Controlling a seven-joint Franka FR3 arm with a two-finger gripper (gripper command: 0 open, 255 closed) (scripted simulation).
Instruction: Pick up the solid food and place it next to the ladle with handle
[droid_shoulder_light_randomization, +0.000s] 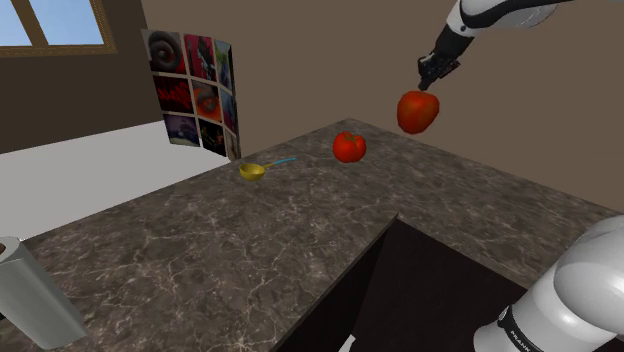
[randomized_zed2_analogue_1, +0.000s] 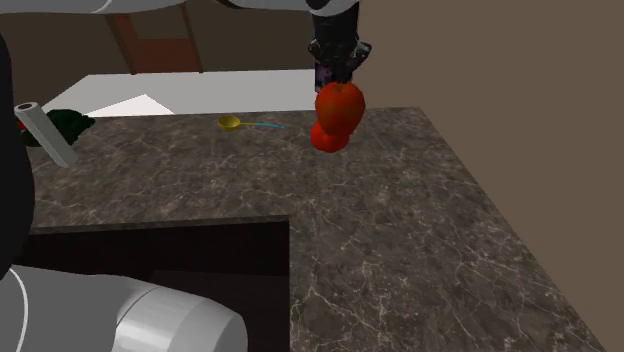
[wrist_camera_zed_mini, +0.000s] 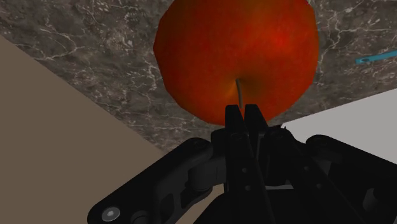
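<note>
A red apple (droid_shoulder_light_randomization: 418, 111) hangs in the air above the dark marble counter (droid_shoulder_light_randomization: 230, 240), near its far side. My gripper (droid_shoulder_light_randomization: 432, 85) is above it, shut on its thin stem. In the wrist view the fingertips (wrist_camera_zed_mini: 244, 114) meet on the stem, with the apple (wrist_camera_zed_mini: 235, 51) just beyond them. A second red fruit (droid_shoulder_light_randomization: 348, 147) rests on the counter below the held one. A small golden ladle (droid_shoulder_light_randomization: 252, 171) with a blue handle lies farther toward the shoulder view's left. In the second exterior view the held apple (randomized_zed2_analogue_1: 340, 105) overlaps the resting fruit (randomized_zed2_analogue_1: 327, 138), and the ladle (randomized_zed2_analogue_1: 230, 123) lies to their left.
A grey roll (droid_shoulder_light_randomization: 35, 300) stands at the counter's near left corner. A dark recess (droid_shoulder_light_randomization: 420, 290) cuts into the counter by the stand. Posters (droid_shoulder_light_randomization: 195, 90) cover a folding screen in front of the brown wall. A white surface (droid_shoulder_light_randomization: 90, 160) lies past the counter's left edge.
</note>
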